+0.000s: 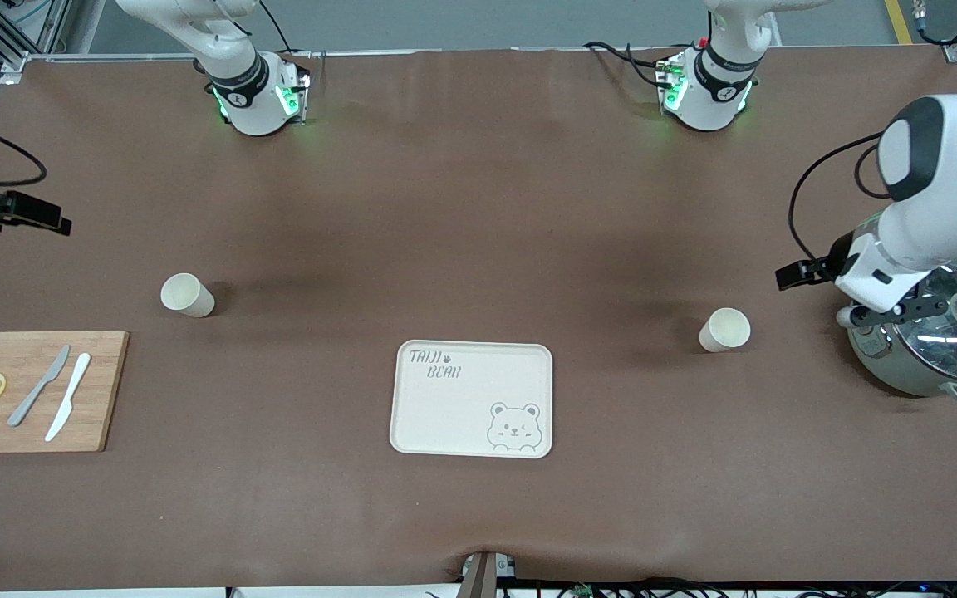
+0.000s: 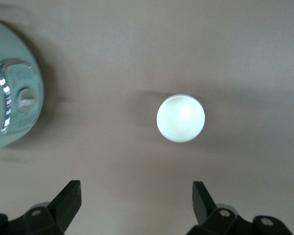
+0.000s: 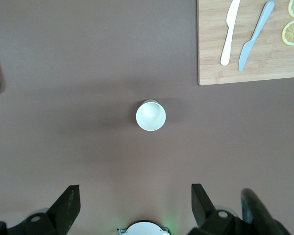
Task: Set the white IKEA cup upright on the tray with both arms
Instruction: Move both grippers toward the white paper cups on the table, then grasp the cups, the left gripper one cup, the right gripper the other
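Two white cups stand on the brown table. One cup (image 1: 188, 295) is toward the right arm's end. The other cup (image 1: 724, 330) is toward the left arm's end, beside a pot. The cream bear tray (image 1: 472, 399) lies between them, nearer the front camera, with nothing on it. My left gripper (image 1: 861, 311) hangs open and empty over the table between the pot and its cup (image 2: 181, 118); its own view (image 2: 136, 200) shows the fingers wide apart. My right gripper (image 3: 135, 203) is open and empty, high over its cup (image 3: 151, 115), and shows at the left edge of the front view.
A steel pot with a glass lid (image 1: 935, 340) stands at the left arm's end and shows in the left wrist view (image 2: 10, 107). A wooden cutting board (image 1: 30, 390) with two knives and lemon slices lies at the right arm's end, also in the right wrist view (image 3: 250, 44).
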